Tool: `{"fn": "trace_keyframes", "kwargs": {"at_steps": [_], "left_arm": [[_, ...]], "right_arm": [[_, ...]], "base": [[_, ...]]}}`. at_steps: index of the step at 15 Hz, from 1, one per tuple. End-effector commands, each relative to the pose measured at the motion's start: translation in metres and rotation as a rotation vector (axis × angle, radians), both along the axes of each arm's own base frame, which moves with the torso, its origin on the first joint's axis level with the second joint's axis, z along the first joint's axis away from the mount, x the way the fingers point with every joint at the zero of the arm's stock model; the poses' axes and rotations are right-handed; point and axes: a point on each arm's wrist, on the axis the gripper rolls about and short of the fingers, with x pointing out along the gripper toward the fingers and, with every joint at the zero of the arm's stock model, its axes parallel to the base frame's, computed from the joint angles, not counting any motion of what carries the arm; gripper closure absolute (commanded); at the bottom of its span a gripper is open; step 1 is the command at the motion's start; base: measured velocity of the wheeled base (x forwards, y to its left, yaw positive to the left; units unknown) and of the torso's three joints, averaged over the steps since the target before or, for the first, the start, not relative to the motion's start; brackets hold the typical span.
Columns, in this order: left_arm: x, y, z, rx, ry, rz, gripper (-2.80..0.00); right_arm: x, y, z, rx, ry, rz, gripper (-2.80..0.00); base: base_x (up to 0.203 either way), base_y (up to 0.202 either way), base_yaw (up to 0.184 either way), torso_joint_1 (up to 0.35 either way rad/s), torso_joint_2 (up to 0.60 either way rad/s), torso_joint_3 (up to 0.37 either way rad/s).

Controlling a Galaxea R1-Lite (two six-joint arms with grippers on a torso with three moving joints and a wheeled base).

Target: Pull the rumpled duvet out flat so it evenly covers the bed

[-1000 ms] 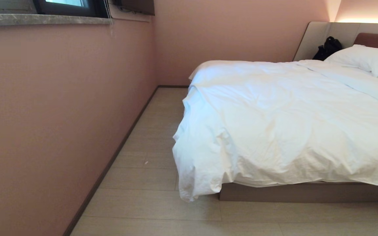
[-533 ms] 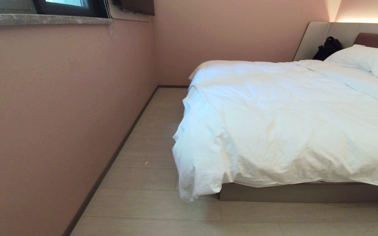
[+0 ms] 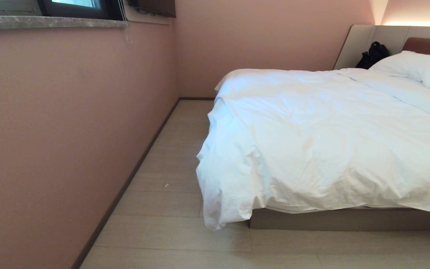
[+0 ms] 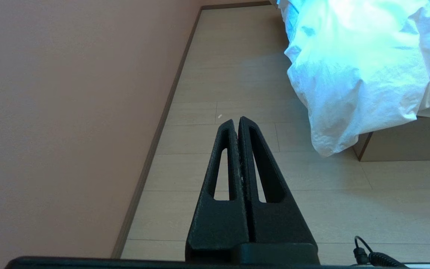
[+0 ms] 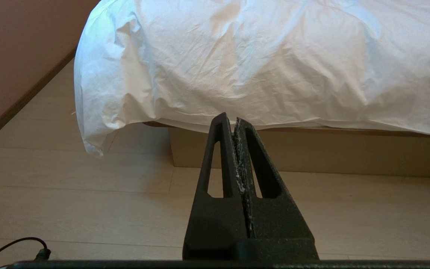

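Nothing has been moved since the earlier frame: the duvet (image 3: 323, 142) is spread wrinkled over the bed (image 3: 349, 218), its corner drooped floorward, while the left gripper (image 4: 237, 121) and right gripper (image 5: 230, 117) are held off it above the floor (image 3: 170, 231), jaws clenched empty.

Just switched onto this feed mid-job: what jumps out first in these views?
The big white duvet dominates, spread wrinkled over the bed, with its near left corner sagging past the base almost to the floor. At the head end, a black bag sits against the headboard beside a pillow. Both the left gripper and the right gripper are shut and clear of the duvet.
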Motion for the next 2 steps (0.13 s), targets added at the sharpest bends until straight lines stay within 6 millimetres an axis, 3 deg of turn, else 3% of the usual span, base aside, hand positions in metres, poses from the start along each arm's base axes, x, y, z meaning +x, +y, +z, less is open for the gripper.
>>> {"fn": "trace_keyframes", "kwargs": {"at_steps": [1,2], "left_arm": [[0.0,0.0,-0.0001,0.001,0.0,0.0,0.0],[0.0,0.0,-0.0001,0.001,0.0,0.0,0.0]], "right_arm": [[0.0001,0.0,0.0002,0.0,0.0,0.0,0.0],[0.0001,0.0,0.0,0.0,0.001,0.001,0.0]], "base": [[0.0,0.0,0.0,0.0,0.0,0.0],[0.0,0.0,0.0,0.0,0.0,0.0]]}}
